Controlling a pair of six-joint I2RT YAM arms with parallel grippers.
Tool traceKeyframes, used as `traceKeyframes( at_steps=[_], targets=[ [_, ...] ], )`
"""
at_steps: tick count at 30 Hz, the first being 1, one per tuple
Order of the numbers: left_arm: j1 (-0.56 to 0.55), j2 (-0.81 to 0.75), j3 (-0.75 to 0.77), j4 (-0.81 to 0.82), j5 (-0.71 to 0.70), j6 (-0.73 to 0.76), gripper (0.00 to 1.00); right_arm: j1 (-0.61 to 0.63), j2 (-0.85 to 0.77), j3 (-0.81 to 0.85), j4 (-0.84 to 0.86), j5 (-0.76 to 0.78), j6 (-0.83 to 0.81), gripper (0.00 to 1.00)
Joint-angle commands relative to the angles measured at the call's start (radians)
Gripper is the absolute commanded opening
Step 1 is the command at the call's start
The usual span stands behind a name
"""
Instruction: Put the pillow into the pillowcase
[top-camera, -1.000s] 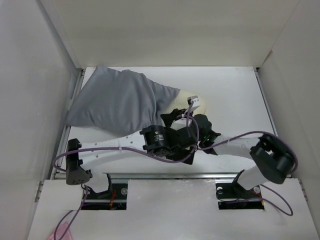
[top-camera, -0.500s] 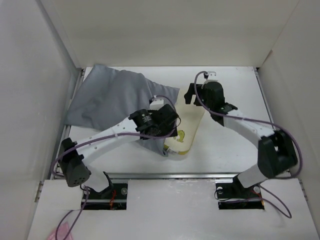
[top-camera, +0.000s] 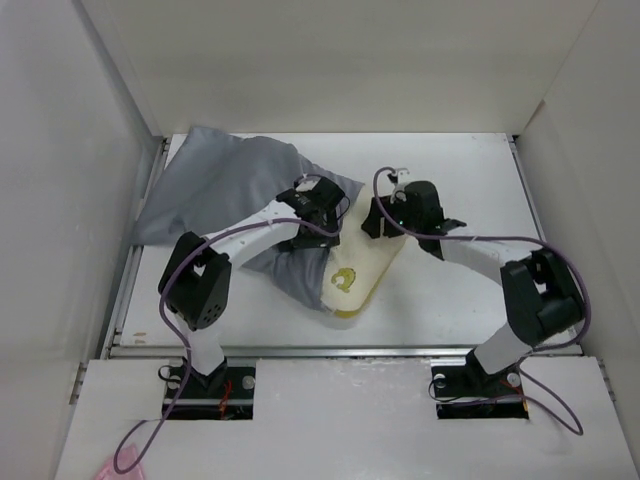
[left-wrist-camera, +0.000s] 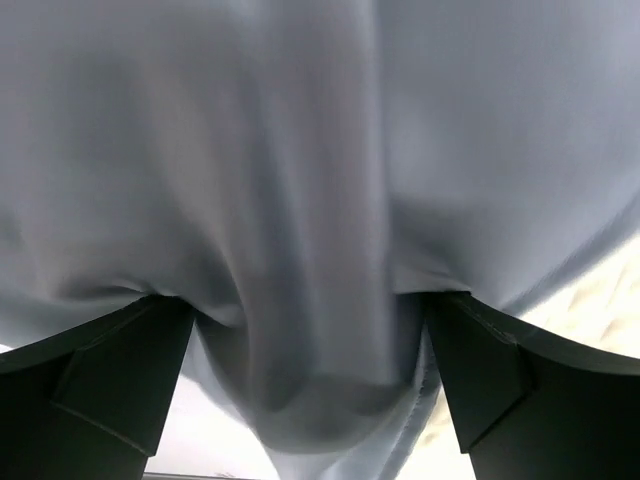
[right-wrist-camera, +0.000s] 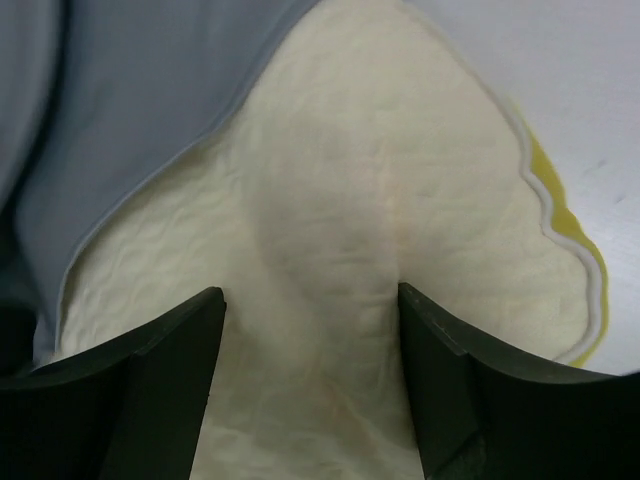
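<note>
Overhead, we see the case lying crumpled from the table's far-left corner toward the middle, its near edge draped over the pillow. The pillow's bare end, with its yellow logo and edge band, points to the near side. The left gripper sits on the case just beside that overlap. The right gripper is at the pillow's far end, close to the left one.

In the left wrist view, we find the left gripper open over a bunched fold of grey case, its fingers pressed into the cloth on either side.

In the right wrist view, the right gripper is part open over a raised ridge of the cream pillow. The case overlaps the pillow's left side, and the yellow band shows at the right.
</note>
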Motion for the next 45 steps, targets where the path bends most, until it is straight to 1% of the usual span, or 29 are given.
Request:
traceKeyframes(
  at_steps=[1,3,4,7,8,10,12,13,14,15,16,18,20,21,22,23,24,25,28,32,33,34,36,37,39,41,43,44,45],
  targets=[
    [0.028,0.026,0.100,0.079,-0.038,0.084,0.95,0.150,-0.086,-0.158,-0.041,-0.235,0.067,0.72],
    [0.016,0.026,0.128,0.038,-0.077,0.096,0.94,0.195,-0.138,-0.173,-0.050,-0.235,0.087,0.72],
    [-0.007,-0.013,0.128,0.008,-0.100,0.109,0.94,0.196,-0.159,-0.173,-0.064,-0.206,0.087,0.72],
    [-0.074,-0.107,0.148,-0.054,-0.189,0.109,0.97,0.157,-0.271,-0.124,-0.161,-0.154,0.063,0.81],
    [-0.094,-0.130,0.148,-0.080,-0.189,0.127,1.00,0.121,-0.300,-0.083,-0.193,-0.093,0.062,0.84],
    [-0.137,-0.177,0.134,-0.089,-0.201,0.147,1.00,0.073,-0.363,-0.039,-0.293,-0.036,0.053,0.89],
    [-0.206,-0.178,0.137,-0.089,-0.174,0.159,1.00,-0.019,-0.373,0.025,-0.389,0.016,0.053,0.91],
    [-0.234,-0.168,0.148,-0.089,-0.137,0.181,1.00,-0.053,-0.373,0.039,-0.409,0.016,0.053,0.91],
    [-0.296,-0.132,0.165,-0.098,-0.137,0.181,1.00,-0.089,-0.373,0.053,-0.426,0.016,0.053,0.91],
    [-0.327,-0.104,0.214,-0.118,-0.137,0.181,1.00,-0.155,-0.361,0.067,-0.427,-0.003,0.053,0.91],
    [-0.358,-0.074,0.242,-0.118,-0.137,0.181,1.00,-0.186,-0.333,0.067,-0.437,-0.014,0.053,0.91],
    [-0.413,0.046,0.295,-0.128,-0.126,0.192,1.00,-0.252,-0.301,0.079,-0.437,-0.068,0.044,0.91],
    [-0.423,0.146,0.404,-0.146,-0.156,0.192,1.00,-0.277,-0.278,0.091,-0.437,-0.080,0.027,0.91],
    [-0.414,0.251,0.453,-0.166,-0.187,0.160,1.00,-0.286,-0.265,0.091,-0.427,-0.080,0.027,0.91],
    [-0.403,0.307,0.577,-0.237,-0.216,0.134,1.00,-0.286,-0.265,0.091,-0.414,-0.080,0.027,0.91],
    [-0.389,0.356,0.634,-0.279,-0.283,0.107,1.00,-0.286,-0.265,0.081,-0.394,-0.094,0.027,0.91],
    [-0.372,0.432,0.677,-0.313,-0.320,0.072,1.00,-0.286,-0.265,0.081,-0.394,-0.094,0.027,0.91],
    [-0.339,0.459,0.712,-0.356,-0.334,0.048,1.00,-0.297,-0.265,0.081,-0.394,-0.108,0.027,0.91],
    [-0.288,0.496,0.713,-0.347,-0.345,0.041,1.00,-0.307,-0.265,0.061,-0.380,-0.108,0.016,0.91],
    [-0.247,0.520,0.603,-0.324,-0.371,0.025,1.00,-0.318,-0.265,0.061,-0.371,-0.129,0.016,0.91],
    [-0.246,0.533,0.583,-0.341,-0.362,0.012,0.94,-0.329,-0.265,0.061,-0.371,-0.129,0.016,0.91],
    [-0.234,0.543,0.567,-0.341,-0.362,0.012,0.74,-0.329,-0.265,0.051,-0.371,-0.129,0.016,0.91],
    [-0.234,0.554,0.538,-0.329,-0.345,0.026,0.19,-0.340,-0.265,0.039,-0.359,-0.160,0.016,0.91],
    [-0.234,0.554,0.538,-0.329,-0.345,0.026,0.00,-0.340,-0.265,0.039,-0.345,-0.160,0.016,0.91],
    [-0.257,0.508,0.538,-0.365,-0.388,-0.006,0.00,-0.340,-0.256,0.039,-0.333,-0.192,0.007,0.91],
    [-0.271,0.438,0.559,-0.411,-0.480,-0.040,0.00,-0.340,-0.256,0.030,-0.286,-0.252,-0.023,0.91],
    [-0.271,0.305,0.570,-0.445,-0.521,-0.052,0.00,-0.340,-0.256,0.012,-0.230,-0.331,-0.034,0.91],
    [-0.271,0.207,0.570,-0.445,-0.534,-0.043,0.00,-0.323,-0.245,-0.001,-0.183,-0.332,-0.034,0.91],
    [-0.271,0.159,0.570,-0.445,-0.534,-0.043,0.00,-0.308,-0.232,-0.001,-0.169,-0.323,-0.034,0.89]
  ],
)
